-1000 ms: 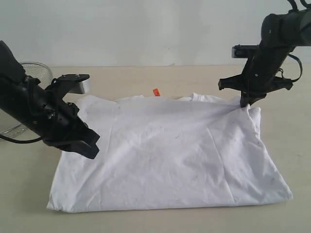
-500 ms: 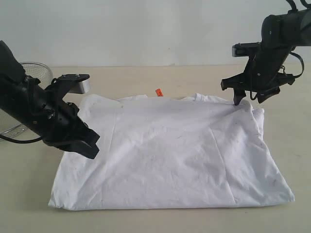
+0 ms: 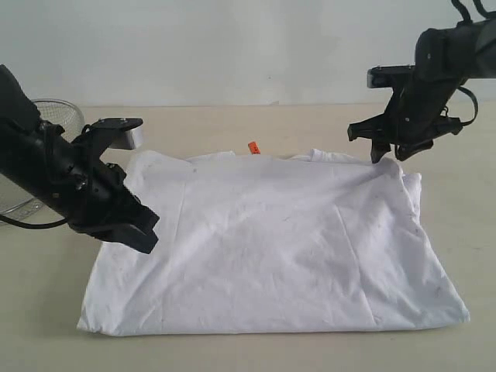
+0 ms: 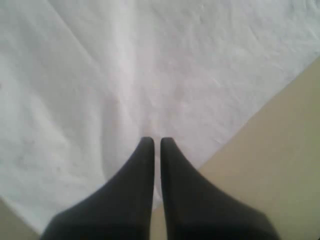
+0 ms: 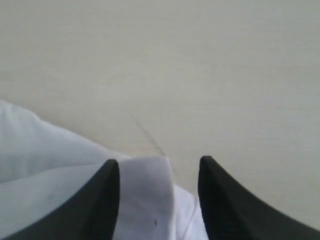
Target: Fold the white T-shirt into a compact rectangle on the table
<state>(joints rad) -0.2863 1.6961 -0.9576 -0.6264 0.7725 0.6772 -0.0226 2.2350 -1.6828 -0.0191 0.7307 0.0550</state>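
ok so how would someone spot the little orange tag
Find the white T-shirt lying across the middle of the pale beige table. Follow its far edge to roughly halfway along, at the neckline. The orange tag pokes out there, tiny, the only bright colour against white cloth and beige tabletop.

The white T-shirt point(image 3: 271, 248) shows plain white cloth and a small orange tag point(image 3: 252, 147). The table point(image 3: 473, 232) is pale beige.

Behind my counter point(image 3: 232, 124) stands a plain, pale grey-white wall point(image 3: 232, 46), meeting the far edge in one straight line. The counter is beige and matte. The light is soft and even, casting only faint shadows on the surface.
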